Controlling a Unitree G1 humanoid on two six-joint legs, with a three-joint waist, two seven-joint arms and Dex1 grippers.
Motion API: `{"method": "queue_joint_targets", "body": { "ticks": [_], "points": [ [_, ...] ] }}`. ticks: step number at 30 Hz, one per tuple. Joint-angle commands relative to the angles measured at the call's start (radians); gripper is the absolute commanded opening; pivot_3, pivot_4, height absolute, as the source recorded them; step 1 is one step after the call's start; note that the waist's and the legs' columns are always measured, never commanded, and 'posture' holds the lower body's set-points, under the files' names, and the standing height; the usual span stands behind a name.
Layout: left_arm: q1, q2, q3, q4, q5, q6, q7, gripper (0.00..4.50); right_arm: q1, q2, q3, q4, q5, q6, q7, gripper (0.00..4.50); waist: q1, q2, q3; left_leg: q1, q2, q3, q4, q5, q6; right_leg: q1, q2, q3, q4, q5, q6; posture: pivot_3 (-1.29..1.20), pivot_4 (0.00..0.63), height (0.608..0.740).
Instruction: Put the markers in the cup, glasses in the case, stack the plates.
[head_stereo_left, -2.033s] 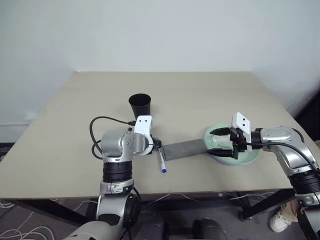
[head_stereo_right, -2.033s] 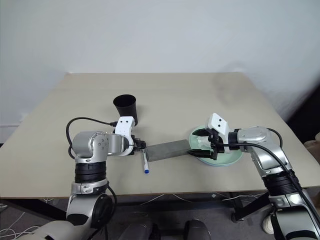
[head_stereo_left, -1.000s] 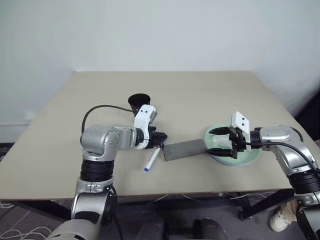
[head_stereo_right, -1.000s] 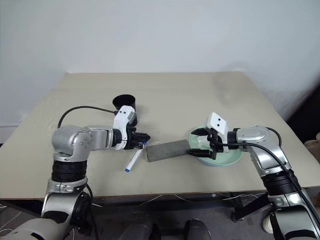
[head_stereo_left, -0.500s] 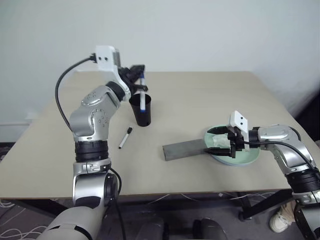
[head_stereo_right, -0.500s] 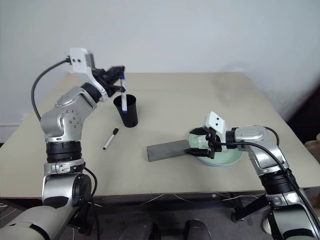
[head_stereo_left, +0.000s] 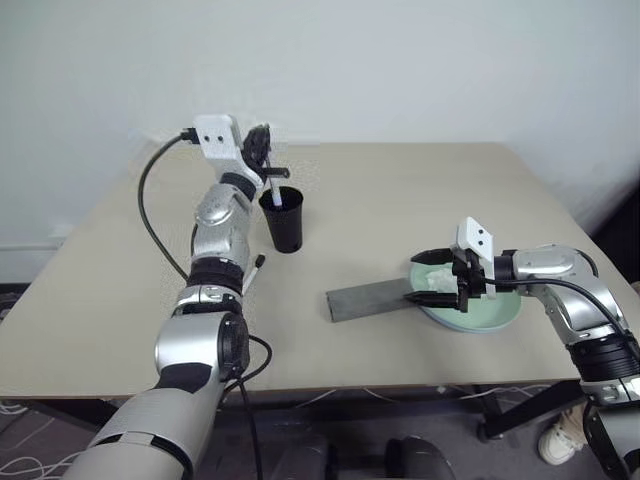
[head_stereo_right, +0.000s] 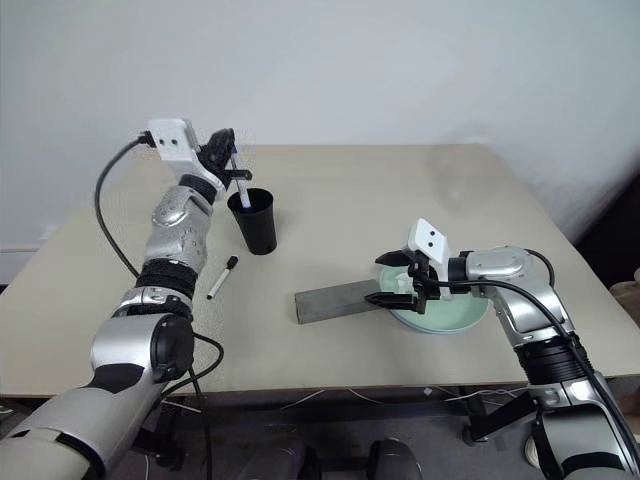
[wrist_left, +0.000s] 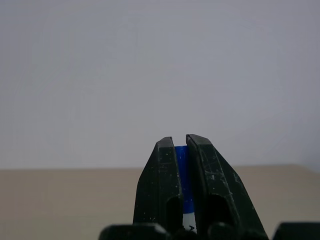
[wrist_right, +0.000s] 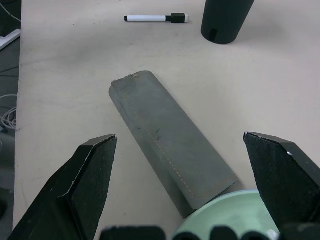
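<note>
Left gripper (head_stereo_left: 268, 168): closed on the blue marker (wrist_left: 181, 165) – just above the cup (head_stereo_left: 282, 220).
Right gripper (wrist_right: 185, 185): open wide – over the case (wrist_right: 170, 140), beside the green plate (head_stereo_left: 490, 315).
Black marker (head_stereo_left: 253, 271): on the table (head_stereo_left: 400, 200), near the cup.

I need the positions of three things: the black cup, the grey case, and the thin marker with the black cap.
black cup (head_stereo_left: 283, 222), left eye view, outer wall.
grey case (wrist_right: 170, 136), right wrist view, top face.
thin marker (wrist_right: 150, 18), right wrist view, white barrel.
</note>
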Motion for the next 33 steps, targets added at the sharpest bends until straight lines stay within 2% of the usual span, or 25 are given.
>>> {"method": "queue_joint_targets", "body": {
  "ticks": [1,12,15,23,27,30,33],
  "points": [
    [-0.059,0.000,-0.009,0.041,0.017,-0.068,-0.016,0.03,-0.002,0.000,-0.024,-0.030,0.012,0.000,-0.004,4.41,0.000,0.000,0.000,0.000,0.000,0.000,0.000,0.000,0.000,0.000,0.000,0.000,0.000,0.000,0.000,0.00,0.000,0.723],
    [-0.054,-0.009,-0.020,0.110,0.032,-0.113,-0.024,0.03,-0.001,0.003,-0.027,-0.033,0.016,0.003,-0.013,4.41,0.000,0.000,0.000,0.000,0.000,-0.001,0.000,0.000,0.000,0.000,-0.001,-0.001,0.000,0.000,0.000,0.00,0.000,0.723],
    [-0.050,-0.009,-0.022,0.110,0.039,-0.122,-0.017,0.82,-0.002,0.003,-0.027,-0.031,0.017,0.002,-0.012,4.41,0.000,0.000,0.000,0.000,0.000,-0.001,0.000,-0.001,0.000,0.000,-0.001,-0.001,0.000,0.000,0.000,0.00,0.000,0.723],
    [-0.034,0.004,-0.015,0.067,0.026,-0.113,-0.056,3.57,-0.005,0.006,-0.025,-0.027,0.015,-0.001,-0.012,4.41,0.000,0.000,0.000,0.000,0.000,0.000,0.001,-0.001,0.000,0.000,-0.001,-0.001,0.000,0.000,0.000,0.00,0.000,0.723],
    [-0.004,0.018,-0.021,-0.043,-0.002,-0.027,-0.123,3.57,0.000,0.005,-0.028,-0.034,0.016,0.002,-0.014,4.41,-0.001,0.000,0.000,0.000,0.000,-0.001,0.001,-0.001,0.000,0.000,-0.001,-0.001,0.001,0.000,0.000,0.00,0.000,0.723],
    [0.051,0.046,-0.052,-0.192,0.002,0.111,-0.156,3.57,0.006,0.001,-0.031,-0.040,0.018,0.004,-0.015,4.41,-0.003,0.000,0.000,0.000,0.000,0.000,0.001,0.000,0.000,0.000,-0.001,-0.001,0.001,0.001,0.000,0.00,0.000,0.723],
    [0.214,0.192,-0.099,-0.591,-0.044,0.506,-0.247,3.57,0.020,-0.008,-0.039,-0.047,0.019,0.006,-0.017,4.41,-0.015,0.000,0.000,0.000,0.000,-0.001,0.001,0.000,0.000,0.000,-0.001,0.000,0.001,0.001,0.000,0.00,0.000,0.723]
  ]
}}
